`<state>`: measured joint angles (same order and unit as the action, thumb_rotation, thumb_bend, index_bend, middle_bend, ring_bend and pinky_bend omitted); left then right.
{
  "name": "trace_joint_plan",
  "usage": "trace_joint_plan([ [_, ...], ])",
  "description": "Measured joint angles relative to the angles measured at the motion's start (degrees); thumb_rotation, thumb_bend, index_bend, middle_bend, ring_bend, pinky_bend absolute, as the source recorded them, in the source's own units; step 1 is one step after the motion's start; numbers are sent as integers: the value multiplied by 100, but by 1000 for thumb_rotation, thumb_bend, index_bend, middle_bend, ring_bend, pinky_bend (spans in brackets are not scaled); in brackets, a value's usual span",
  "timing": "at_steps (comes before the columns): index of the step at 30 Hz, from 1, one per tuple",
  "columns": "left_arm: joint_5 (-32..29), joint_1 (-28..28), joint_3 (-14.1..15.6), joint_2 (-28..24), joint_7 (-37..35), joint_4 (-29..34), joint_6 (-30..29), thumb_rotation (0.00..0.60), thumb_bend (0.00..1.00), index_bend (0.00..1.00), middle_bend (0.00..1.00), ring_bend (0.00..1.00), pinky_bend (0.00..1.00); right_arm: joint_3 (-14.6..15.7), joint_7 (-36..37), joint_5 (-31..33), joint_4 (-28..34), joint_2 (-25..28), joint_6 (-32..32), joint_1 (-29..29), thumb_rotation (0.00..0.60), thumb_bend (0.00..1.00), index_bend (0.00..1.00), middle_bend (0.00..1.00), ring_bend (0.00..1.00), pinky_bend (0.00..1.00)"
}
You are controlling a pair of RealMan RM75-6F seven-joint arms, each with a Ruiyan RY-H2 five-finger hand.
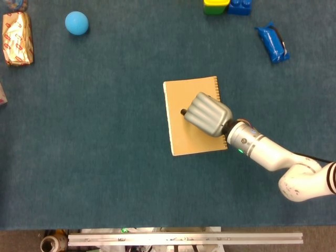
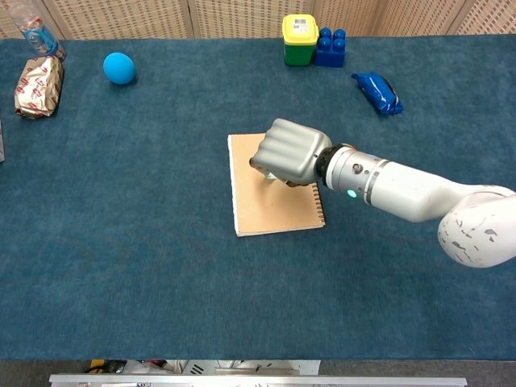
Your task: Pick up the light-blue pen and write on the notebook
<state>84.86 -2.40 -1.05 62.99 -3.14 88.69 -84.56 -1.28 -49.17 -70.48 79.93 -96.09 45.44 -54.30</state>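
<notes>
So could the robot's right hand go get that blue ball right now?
Probably not: the right hand is closed around the pen over the notebook, and the blue ball sits far across the table.

1. The notebook [image 1: 191, 118] is tan and spiral-bound, its wire coil running down the right edge. It lies flat and closed on the blue cloth near the middle, slightly askew.
2. The light-blue pen [image 2: 268, 172] is mostly hidden inside the fist above the cover. Only a dark end pokes out in the head view and a pale bit shows beneath the fingers in the chest view.
</notes>
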Motion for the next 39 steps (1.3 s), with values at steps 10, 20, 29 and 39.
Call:
trace_joint_plan([
  [10,53,-39,2,5,58,49,16,600,343,186,271,227,122,35,67,25,159,136,49,35,545,796,426,1000,1000,1000],
  [20,25,0,34,-12,74,63,11,600,343,186,272,227,122,137,69,12,-1,-60,-40,12,545,795,426,1000,1000,1000],
  [29,12,16,46,-22,63,56,13,600,343,186,272,227,122,236,-68,79,-58,-125,-120,-5,545,795,426,1000,1000,1000],
  [39,43,9,41,-23,68,68,-2,600,343,186,272,227,122,205,50,-6,130,55,8,24,546,795,426,1000,1000,1000],
])
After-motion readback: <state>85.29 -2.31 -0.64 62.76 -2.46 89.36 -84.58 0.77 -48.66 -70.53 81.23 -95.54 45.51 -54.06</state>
